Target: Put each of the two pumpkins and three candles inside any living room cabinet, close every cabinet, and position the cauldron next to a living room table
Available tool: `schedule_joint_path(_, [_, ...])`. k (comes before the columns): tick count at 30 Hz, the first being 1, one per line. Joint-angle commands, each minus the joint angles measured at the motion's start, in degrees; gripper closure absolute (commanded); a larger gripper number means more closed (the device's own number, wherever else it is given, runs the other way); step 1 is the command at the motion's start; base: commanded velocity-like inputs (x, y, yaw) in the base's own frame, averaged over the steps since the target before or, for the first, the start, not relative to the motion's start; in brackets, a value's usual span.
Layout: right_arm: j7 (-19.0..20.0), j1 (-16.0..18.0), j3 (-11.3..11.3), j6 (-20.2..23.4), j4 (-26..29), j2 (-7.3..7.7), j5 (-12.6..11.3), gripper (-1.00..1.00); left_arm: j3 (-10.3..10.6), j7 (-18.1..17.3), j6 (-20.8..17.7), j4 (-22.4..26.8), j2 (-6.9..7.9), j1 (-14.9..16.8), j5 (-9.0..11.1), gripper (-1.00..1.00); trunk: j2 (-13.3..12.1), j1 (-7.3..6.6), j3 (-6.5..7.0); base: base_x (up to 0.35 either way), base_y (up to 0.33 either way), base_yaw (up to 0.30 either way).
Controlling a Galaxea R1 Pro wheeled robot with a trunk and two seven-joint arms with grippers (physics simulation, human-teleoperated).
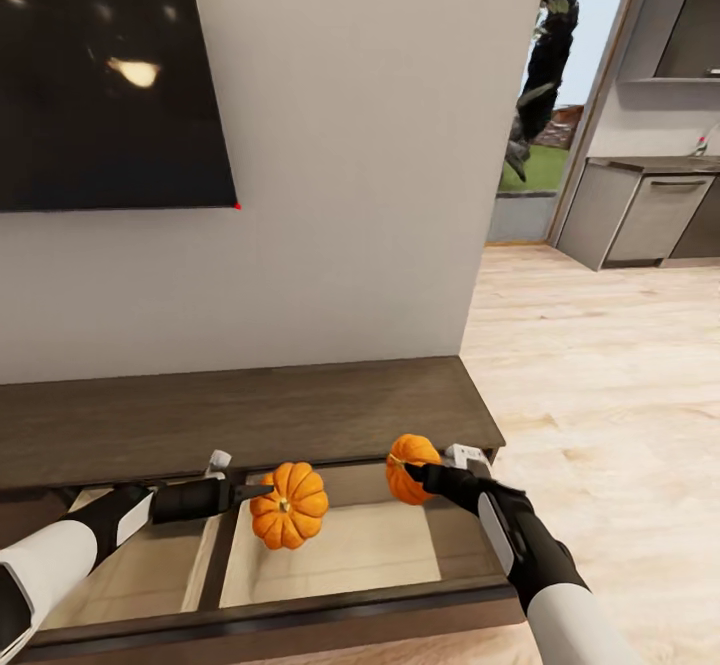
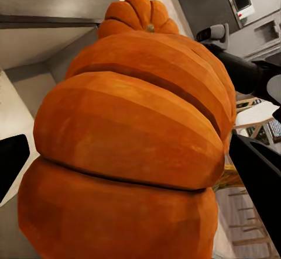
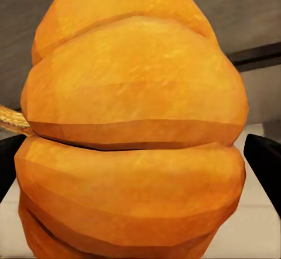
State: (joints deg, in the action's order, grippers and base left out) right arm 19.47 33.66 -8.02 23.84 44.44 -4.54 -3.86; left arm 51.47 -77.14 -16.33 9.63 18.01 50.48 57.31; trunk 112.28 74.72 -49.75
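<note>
Two pumpkins are hanging over the cabinet's (image 1: 250, 415) open drawer (image 1: 330, 555): the left gripper (image 1: 262, 493) is clamping one pumpkin (image 1: 289, 505), stem facing the camera, while the right gripper (image 1: 418, 472) is pinching the other pumpkin (image 1: 408, 467), stem pointing left.

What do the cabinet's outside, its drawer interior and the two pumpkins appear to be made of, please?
The cabinet looks like dark-brown wood with a matte finish, going by the faint grain streaks along its top. The open drawer seems lined with pale beige board, smooth and slightly glossy. Both pumpkins render as matte orange ribbed shells; real or plastic cannot be told.
</note>
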Motion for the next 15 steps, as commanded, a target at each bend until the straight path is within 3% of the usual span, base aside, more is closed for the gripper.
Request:
schedule_joint_path(1, [0.0, 0.0, 0.0, 0.0, -0.3, -0.04, 0.1, 1.0, -0.1, 0.0, 0.0, -0.1, -0.22, 0.0, 0.0, 1.0, 0.0, 0.0, 0.0, 0.009, 0.0, -0.001])
schedule_joint_path(8, [-0.1, 0.0, 0.1, -0.2, -2.9, -0.11, 0.3, 1.0, 0.0, 0.2, 0.4, -0.6, -2.07, -0.2, 0.0, 1.0, 0.0, 0.0, 0.0, 0.151, 0.0, 0.0])
schedule_joint_path(15, [0.8, 0.0, 0.0, 0.1, -4.6, 0.84, 0.0, 1.0, 0.1, 0.5, 0.5, -0.7, -3.41, -0.6, 0.0, 1.0, 0.0, 0.0, 0.0, 0.023, 0.0, 0.0])
